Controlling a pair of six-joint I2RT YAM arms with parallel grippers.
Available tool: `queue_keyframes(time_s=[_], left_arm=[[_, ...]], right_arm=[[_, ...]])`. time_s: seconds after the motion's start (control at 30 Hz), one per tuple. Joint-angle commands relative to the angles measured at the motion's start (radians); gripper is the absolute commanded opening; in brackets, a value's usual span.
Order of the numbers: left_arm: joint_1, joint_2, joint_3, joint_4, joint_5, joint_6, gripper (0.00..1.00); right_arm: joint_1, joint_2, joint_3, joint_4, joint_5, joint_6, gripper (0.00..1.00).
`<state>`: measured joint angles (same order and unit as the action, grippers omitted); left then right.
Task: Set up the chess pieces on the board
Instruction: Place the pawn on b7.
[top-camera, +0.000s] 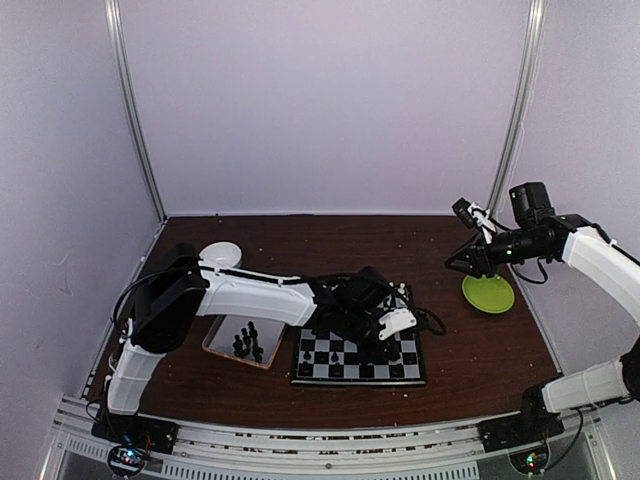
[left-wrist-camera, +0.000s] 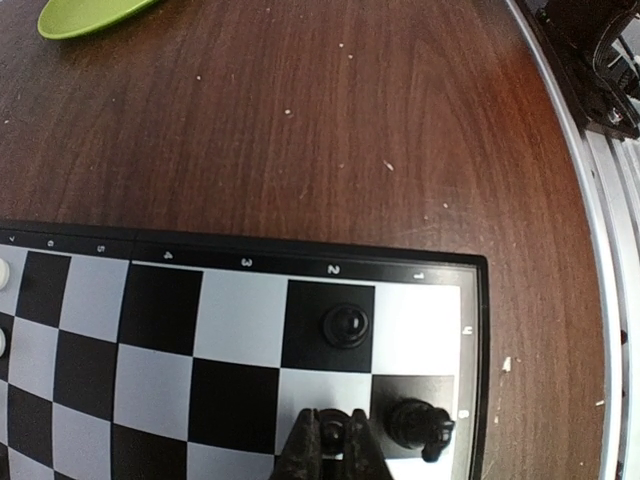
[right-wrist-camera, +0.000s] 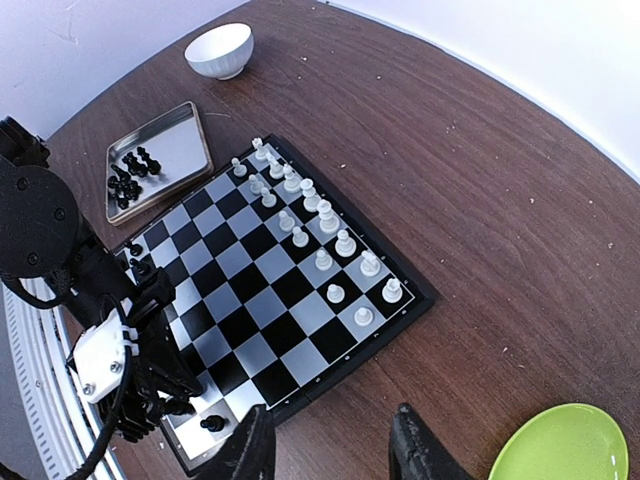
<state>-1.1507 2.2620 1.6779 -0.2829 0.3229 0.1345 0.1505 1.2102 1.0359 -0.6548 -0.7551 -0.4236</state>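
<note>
The left tool (left-wrist-camera: 334, 420) is pinching one small black piece (left-wrist-camera: 336, 435) between jaws that are nearly closed. It is holding the piece over a pale square near a corner of the board (left-wrist-camera: 240, 262). Two other black pieces are standing just beside it, one (left-wrist-camera: 345, 325) on the dark square ahead and another (left-wrist-camera: 420, 422) on the dark square toward the board's edge.

The right tool (right-wrist-camera: 335, 455) is hanging open and empty above the counter (right-wrist-camera: 480, 200), well apart from the board and near the green plate (right-wrist-camera: 560, 448). The white pieces (right-wrist-camera: 300, 210) are filling two rows along one side of the board. Most of the other black pieces (right-wrist-camera: 130, 175) are lying bunched in the metal tray (right-wrist-camera: 185, 135) beside the board.

These chessmen are looking very light, hard and smooth, with rounded heads and narrow bases. They are probably going to slip or tip at the slightest sideways nudge, and may cling to a finger on release. The safest hold is likely from straight above, on the thin stem just under the head, with only light pressure. With neighbours this close, the jaws are needing to open only a little, along the free direction. In the tray, an outer piece is looking easiest to reach.
</note>
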Motion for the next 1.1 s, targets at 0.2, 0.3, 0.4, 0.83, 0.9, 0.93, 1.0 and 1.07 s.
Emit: queue_keyframes(time_s=[0.2, 0.3, 0.4, 0.83, 0.9, 0.93, 1.0, 1.07], left_arm=[[0.006, 0.034, 0.035, 0.012, 0.016, -0.004, 0.04], [0.006, 0.035, 0.036, 0.010, 0.015, -0.006, 0.05], [0.006, 0.037, 0.037, 0.008, 0.012, -0.006, 0.07], [0.007, 0.003, 0.007, 0.027, -0.020, -0.012, 0.19], [0.008, -0.018, -0.003, 0.036, -0.025, -0.011, 0.21], [0.008, -0.028, -0.006, 0.038, -0.027, -0.011, 0.21], [0.011, -0.053, -0.013, 0.039, -0.026, -0.009, 0.22], [0.016, -0.084, -0.017, 0.024, -0.022, 0.003, 0.24]], right_arm=[[-0.005, 0.011, -0.001, -0.006, -0.016, -0.020, 0.39], [-0.005, 0.012, 0.000, -0.008, -0.018, -0.020, 0.39], [-0.005, 0.015, 0.000, -0.009, -0.018, -0.021, 0.39], [-0.005, 0.021, 0.002, -0.015, -0.020, -0.024, 0.40], [-0.005, 0.023, 0.004, -0.015, -0.021, -0.024, 0.40], [-0.005, 0.024, 0.003, -0.016, -0.021, -0.025, 0.40], [-0.005, 0.027, 0.004, -0.017, -0.020, -0.025, 0.40], [-0.005, 0.031, 0.004, -0.017, -0.024, -0.025, 0.40]])
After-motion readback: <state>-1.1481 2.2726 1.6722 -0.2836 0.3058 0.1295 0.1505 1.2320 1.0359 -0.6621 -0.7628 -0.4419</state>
